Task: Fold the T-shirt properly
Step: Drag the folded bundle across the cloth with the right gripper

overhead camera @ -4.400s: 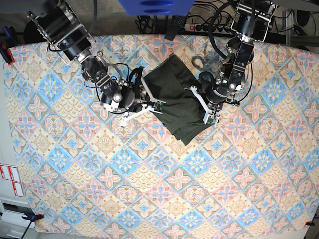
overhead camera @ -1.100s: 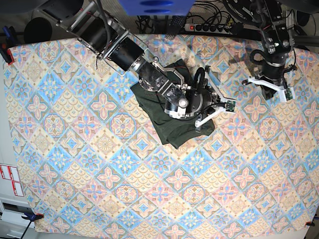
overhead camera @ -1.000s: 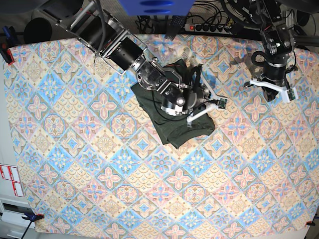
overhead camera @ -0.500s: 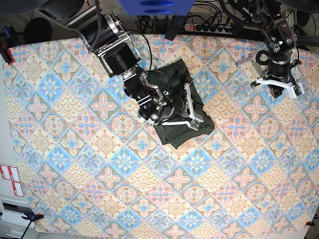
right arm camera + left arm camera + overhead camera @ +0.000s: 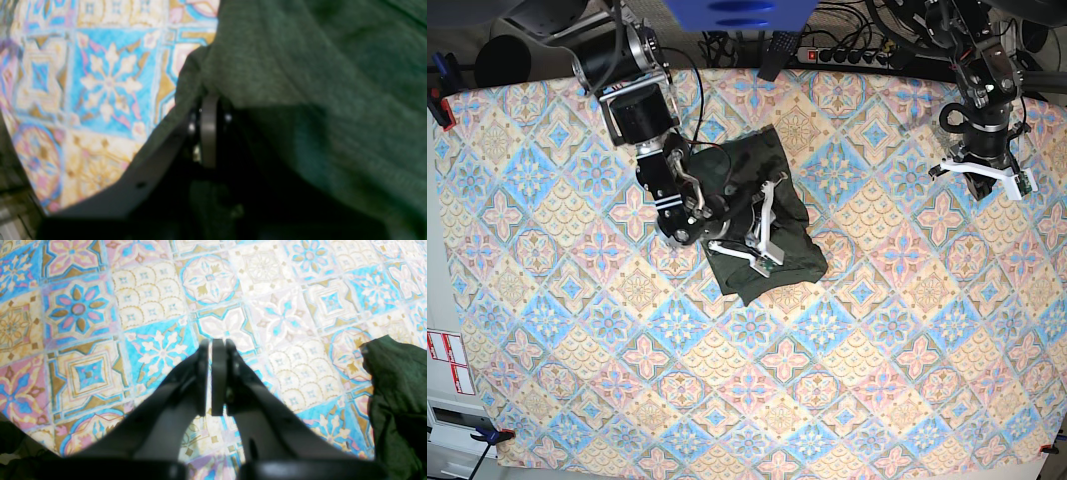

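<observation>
T-shirt [image 5: 762, 225] drawn leftward into a tighter bundle under right gripper [image 5: 208, 110], clamped on its fabric; left gripper [image 5: 213, 350] shut, empty, well apart; fold near done.

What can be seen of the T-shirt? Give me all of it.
The T-shirt is plain dark olive-green, a soft heathered knit with no print. It lies folded into a compact, slightly wrinkled bundle, set at a slant on the patterned tablecloth, toward the far middle of the table. The right gripper is down on it, with fabric bunched over its closed fingertips at the shirt's edge. The left gripper is shut and clear of it; only a corner of cloth shows in that wrist view.
</observation>
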You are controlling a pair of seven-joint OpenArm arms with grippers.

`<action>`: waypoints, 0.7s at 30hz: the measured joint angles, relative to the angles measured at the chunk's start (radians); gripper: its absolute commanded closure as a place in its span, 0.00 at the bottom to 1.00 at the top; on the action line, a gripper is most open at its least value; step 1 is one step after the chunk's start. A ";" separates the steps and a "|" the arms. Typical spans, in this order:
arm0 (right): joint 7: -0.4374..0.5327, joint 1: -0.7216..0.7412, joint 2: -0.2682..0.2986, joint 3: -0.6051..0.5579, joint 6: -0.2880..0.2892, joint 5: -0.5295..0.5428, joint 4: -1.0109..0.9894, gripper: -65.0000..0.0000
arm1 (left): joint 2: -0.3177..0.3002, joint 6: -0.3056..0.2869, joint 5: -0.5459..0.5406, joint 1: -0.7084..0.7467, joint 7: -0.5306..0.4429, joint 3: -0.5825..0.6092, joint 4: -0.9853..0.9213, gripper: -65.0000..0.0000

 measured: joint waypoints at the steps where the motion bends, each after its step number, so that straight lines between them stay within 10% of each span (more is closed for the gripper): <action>1: 0.003 -0.002 0.008 0.006 0.001 0.007 0.005 1.00 | 0.000 0.000 0.000 0.000 0.000 0.000 0.000 1.00; 21: 0.018 0.017 0.243 0.188 0.029 0.045 0.013 1.00 | -0.002 0.000 0.000 -0.018 0.003 0.033 -0.001 1.00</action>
